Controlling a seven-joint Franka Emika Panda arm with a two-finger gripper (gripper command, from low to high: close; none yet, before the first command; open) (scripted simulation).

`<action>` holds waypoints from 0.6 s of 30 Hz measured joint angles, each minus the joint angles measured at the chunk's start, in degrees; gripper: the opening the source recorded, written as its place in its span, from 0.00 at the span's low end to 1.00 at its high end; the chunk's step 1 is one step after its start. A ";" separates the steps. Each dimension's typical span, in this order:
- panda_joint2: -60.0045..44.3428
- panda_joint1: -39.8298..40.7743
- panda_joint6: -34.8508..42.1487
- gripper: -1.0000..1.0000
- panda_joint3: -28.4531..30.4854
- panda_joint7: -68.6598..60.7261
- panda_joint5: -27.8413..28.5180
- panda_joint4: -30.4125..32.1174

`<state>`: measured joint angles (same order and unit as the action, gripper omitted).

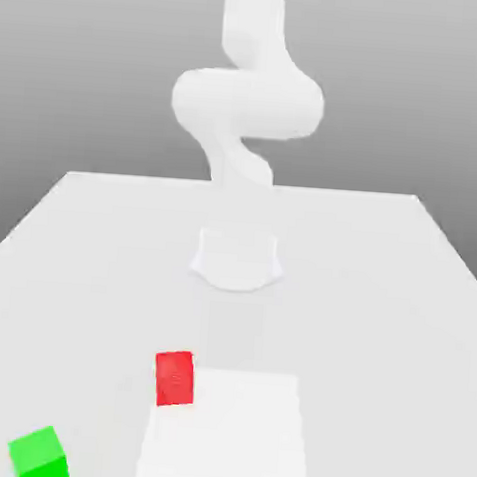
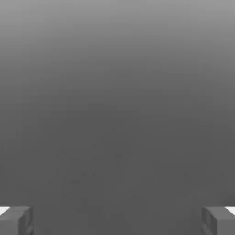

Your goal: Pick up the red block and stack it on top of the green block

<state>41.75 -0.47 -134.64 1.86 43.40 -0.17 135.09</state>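
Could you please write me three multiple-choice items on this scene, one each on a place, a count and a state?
1. Where does the green block sit relative to the red block in the exterior view?
A. To its left and nearer the camera
B. To its right and farther back
C. On top of it

2. How many blocks lie on the table?
A. One
B. Two
C. Four

3. How does the claw stand?
A. Shut on the red block
B. Shut on nothing
C. Open and holding nothing

Answers:
1 A, the green block is at the exterior view's lower left.
2 B, one red, one green.
3 C, the hand view shows the fingertips wide apart with nothing between.
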 joint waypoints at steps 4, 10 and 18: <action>-7.93 -0.75 -5.40 0.50 3.22 -4.62 -0.31 6.08; -19.76 -1.38 -13.37 0.50 7.11 -11.27 -0.49 15.04; -38.55 -0.11 -26.18 0.50 10.66 -19.64 1.14 27.47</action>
<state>3.21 -0.57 -160.82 12.52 23.76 0.98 162.57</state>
